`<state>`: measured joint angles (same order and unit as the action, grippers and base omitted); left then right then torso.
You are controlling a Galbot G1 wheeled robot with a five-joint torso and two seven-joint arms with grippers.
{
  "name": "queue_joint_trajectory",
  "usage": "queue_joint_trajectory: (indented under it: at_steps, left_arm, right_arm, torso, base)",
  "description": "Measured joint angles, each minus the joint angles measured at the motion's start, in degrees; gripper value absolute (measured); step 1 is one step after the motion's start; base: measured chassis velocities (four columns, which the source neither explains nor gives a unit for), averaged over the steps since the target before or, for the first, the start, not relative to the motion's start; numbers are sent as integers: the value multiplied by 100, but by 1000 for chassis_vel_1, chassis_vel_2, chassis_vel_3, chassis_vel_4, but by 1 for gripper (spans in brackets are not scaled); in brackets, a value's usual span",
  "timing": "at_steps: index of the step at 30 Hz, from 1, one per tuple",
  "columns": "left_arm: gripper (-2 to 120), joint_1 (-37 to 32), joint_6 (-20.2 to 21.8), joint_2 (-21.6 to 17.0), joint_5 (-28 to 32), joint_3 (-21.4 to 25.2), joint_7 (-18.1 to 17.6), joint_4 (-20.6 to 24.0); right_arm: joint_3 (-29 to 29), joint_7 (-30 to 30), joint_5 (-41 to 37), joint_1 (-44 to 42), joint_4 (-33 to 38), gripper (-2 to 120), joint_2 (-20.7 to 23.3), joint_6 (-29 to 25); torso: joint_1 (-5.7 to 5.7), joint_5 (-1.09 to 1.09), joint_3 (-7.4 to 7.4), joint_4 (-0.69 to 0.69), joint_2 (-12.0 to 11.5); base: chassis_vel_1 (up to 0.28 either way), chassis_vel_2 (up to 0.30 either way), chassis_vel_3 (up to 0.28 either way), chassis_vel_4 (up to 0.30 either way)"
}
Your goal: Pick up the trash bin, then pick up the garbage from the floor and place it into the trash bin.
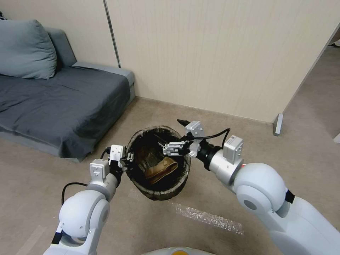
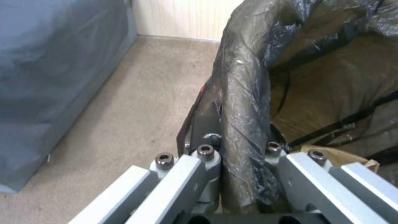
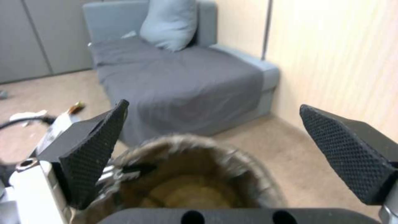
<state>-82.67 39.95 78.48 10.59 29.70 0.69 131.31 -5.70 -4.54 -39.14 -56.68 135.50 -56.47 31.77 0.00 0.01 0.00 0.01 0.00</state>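
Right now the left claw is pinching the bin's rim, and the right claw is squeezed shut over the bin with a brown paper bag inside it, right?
Nearly. The right claw is open, not shut: the right wrist view shows its pads spread wide apart over the bin. The left claw does pinch the rim, and the brown paper bag lies inside.

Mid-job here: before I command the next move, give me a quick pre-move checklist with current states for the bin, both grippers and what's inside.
1. Left gripper clamped on the trash bin rim: ok, its fingers pinch the bag-covered rim from both sides.
2. Bin carried upright: ok, its mouth faces up in the head view.
3. Right gripper open and holding nothing: ok, its pads stand wide apart over the bin's mouth.
4. Garbage in the bin: ok, a crumpled brown paper bag lies inside.
5. Litter left on the floor: not ok, small pieces lie beside the sofa.
6. Bin's free space: ok, there is plenty of room left.
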Motion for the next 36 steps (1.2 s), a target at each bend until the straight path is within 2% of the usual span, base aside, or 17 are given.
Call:
queue_joint_trajectory:
  at_steps: [2, 5, 7, 8, 12, 17, 21, 26, 36]
  left_arm:
    - [3, -4, 0, 0, -1, 11, 0, 0]
    - [3, -11, 0, -4, -1, 52, 2, -1]
    - [3, -12, 0, -5, 2, 68, 3, 0]
    - [3, -12, 1, -7, 10, 93, 6, 13]
    - [3, -12, 0, -6, 46, 152, 12, 63]
    - [3, -20, 1, -5, 76, 199, 23, 109]
    - [3, -69, 0, -12, 85, 285, 79, 155]
    - [3, -76, -8, -21, 108, 327, 93, 175]
    - [3, -45, -26, -24, 139, 361, 111, 208]
  right_arm:
    - [-226, 11, -50, -80, 77, 100, 26, -2]
    - [-998, 80, -131, -396, 227, 100, 110, -14]
    - [-1211, 81, -133, -517, 235, 100, 138, -43]
    - [-1445, -2, -132, -687, 227, 100, 171, -110]
    - [-1791, -344, -72, -1081, 28, 100, 141, -234]
    - [-2006, -531, 153, -1435, -265, 100, -52, -311]
    - [-2328, -860, 437, -1986, -647, 100, -432, -302]
    - [-2406, -1146, 406, -2181, -930, 100, -684, -264]
    - [-2248, -1867, -506, -1880, -2192, 100, -1321, -78]
  torso:
    - [0, 0, 0, 0, 0]
    - [0, 0, 0, -1, 0]
    - [0, 0, 0, -1, 0]
    - [0, 0, 0, -1, 0]
    - [0, 0, 0, -1, 0]
    - [0, 1, 0, 0, 0]
    - [0, 0, 0, -1, 0]
    - [0, -1, 0, 0, 0]
    - [0, 0, 0, 0, 0]
  base:
    - [0, 0, 0, 0]
    - [0, 0, 0, 0]
    - [0, 0, 0, 0]
    - [0, 0, 0, 0]
    - [0, 0, 0, 0]
    - [0, 0, 0, 0]
    - [0, 0, 0, 0]
    - [0, 0, 0, 0]
    - [0, 0, 0, 0]
